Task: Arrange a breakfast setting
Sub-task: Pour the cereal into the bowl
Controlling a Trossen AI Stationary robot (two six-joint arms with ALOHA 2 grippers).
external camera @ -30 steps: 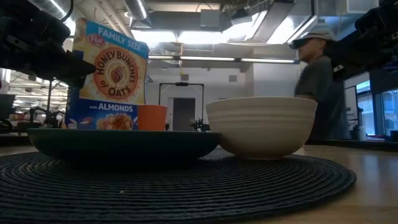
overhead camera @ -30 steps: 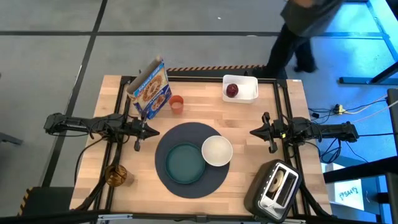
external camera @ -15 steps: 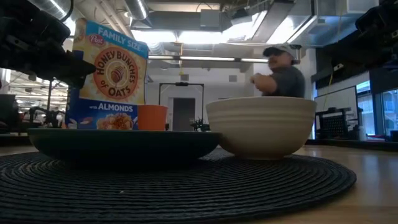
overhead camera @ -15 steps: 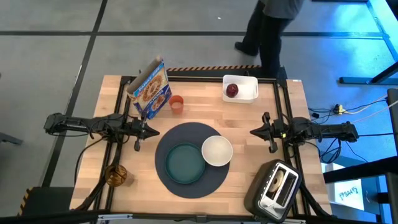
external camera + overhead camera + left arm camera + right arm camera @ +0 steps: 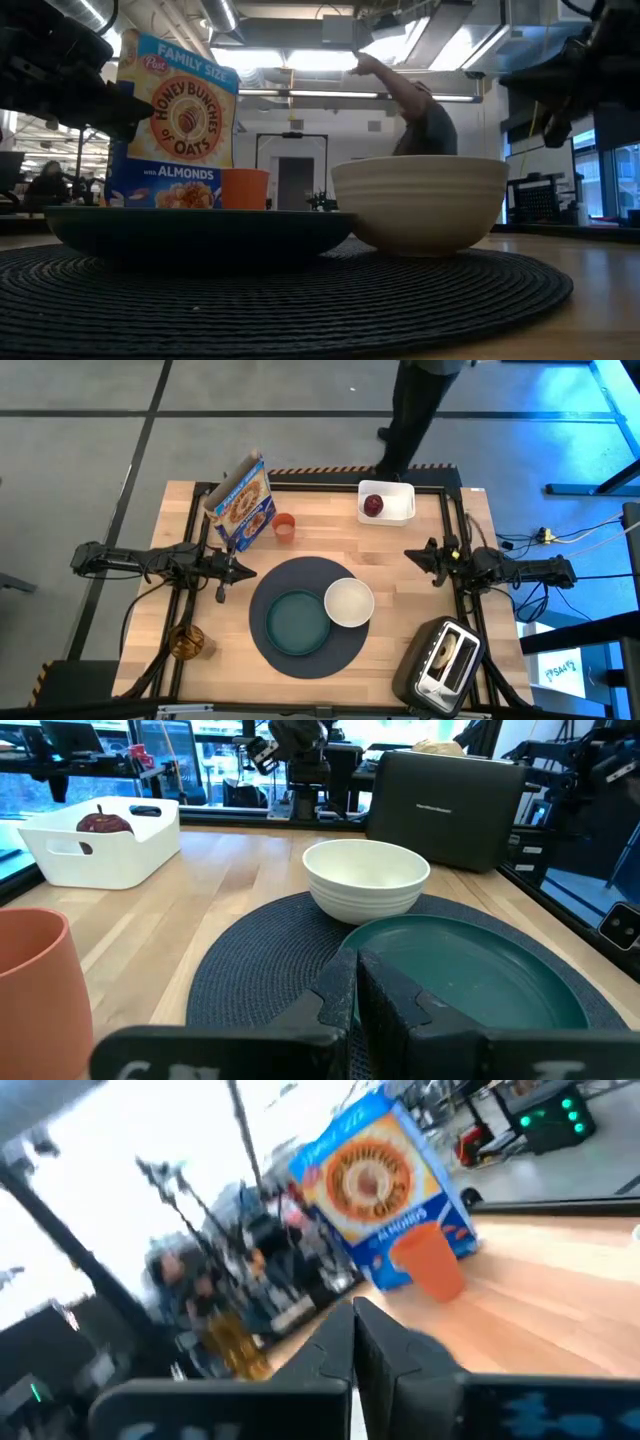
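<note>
Placemat (image 5: 308, 618) at the table's (image 5: 390, 550) middle, both end effectors closed and empty beside it.

Your left end effector (image 5: 232, 570) hovers just off the placemat's left edge, fingers pressed together; the teal plate (image 5: 296, 622) and white bowl (image 5: 349, 602) sit on the placemat, touching. Your right end effector (image 5: 420, 556) hangs well right of the bowl, also pinched shut. The orange cup (image 5: 285, 527) stands by the cereal box (image 5: 241, 503); the red apple (image 5: 373, 505) lies in the white container (image 5: 398, 502).

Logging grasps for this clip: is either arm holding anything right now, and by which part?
Nothing is held. The left gripper hangs shut beside the placemat, and the right gripper hangs shut over bare table, both with nothing in them.
</note>
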